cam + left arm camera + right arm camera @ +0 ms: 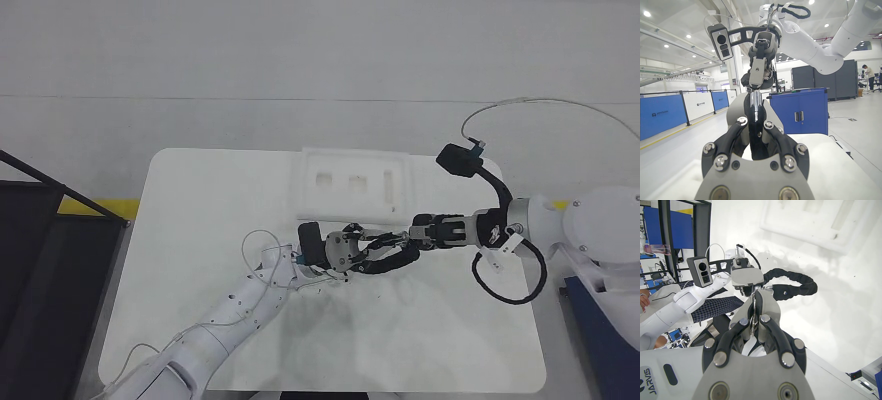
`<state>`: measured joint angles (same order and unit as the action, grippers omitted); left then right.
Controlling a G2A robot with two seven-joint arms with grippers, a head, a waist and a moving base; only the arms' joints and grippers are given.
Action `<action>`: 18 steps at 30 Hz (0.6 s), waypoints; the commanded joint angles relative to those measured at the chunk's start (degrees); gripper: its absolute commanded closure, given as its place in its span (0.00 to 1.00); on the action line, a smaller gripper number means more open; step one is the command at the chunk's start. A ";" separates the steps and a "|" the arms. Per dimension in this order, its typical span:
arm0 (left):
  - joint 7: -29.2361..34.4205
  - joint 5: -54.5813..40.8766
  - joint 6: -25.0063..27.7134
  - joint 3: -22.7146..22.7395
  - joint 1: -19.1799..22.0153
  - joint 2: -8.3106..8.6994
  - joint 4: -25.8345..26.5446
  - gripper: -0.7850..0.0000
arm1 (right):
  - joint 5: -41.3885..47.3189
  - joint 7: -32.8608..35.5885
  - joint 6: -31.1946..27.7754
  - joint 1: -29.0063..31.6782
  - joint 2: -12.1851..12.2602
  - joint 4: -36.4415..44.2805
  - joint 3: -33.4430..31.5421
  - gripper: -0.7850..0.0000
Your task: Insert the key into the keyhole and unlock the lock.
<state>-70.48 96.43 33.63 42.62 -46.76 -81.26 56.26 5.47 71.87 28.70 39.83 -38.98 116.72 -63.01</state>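
Observation:
The lock is a cable lock with a chrome cylinder [755,100] and a black fabric-sleeved cable that loops out to one side [797,283] [395,262]. My left gripper [753,110] [335,250] is shut on the lock body and holds it above the middle of the table, cylinder end facing the other arm. My right gripper [755,298] [418,232] is shut on the key [754,313], whose ring hangs between the fingers. The key's tip meets the cylinder's end face. How deep it sits is hidden.
A white foam tray [355,185] with shallow recesses lies at the back of the white table [450,330]. A black frame [40,190] stands off the table's left edge. A blue cabinet [798,111] stands beyond the table.

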 commanded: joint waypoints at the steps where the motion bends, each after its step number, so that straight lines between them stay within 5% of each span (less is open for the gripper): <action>1: -0.22 0.44 -0.05 -0.16 0.09 0.05 0.00 1.00 | 0.00 0.43 -0.29 -0.34 -0.05 -0.37 0.32 1.00; 18: -0.97 -0.42 -0.80 -1.48 0.38 0.43 0.28 1.00 | 0.27 0.70 -0.76 -2.76 -0.72 -2.41 3.02 1.00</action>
<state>-71.40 96.14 32.88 41.17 -46.36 -80.83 56.57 5.65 72.77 27.89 37.07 -39.69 114.30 -59.99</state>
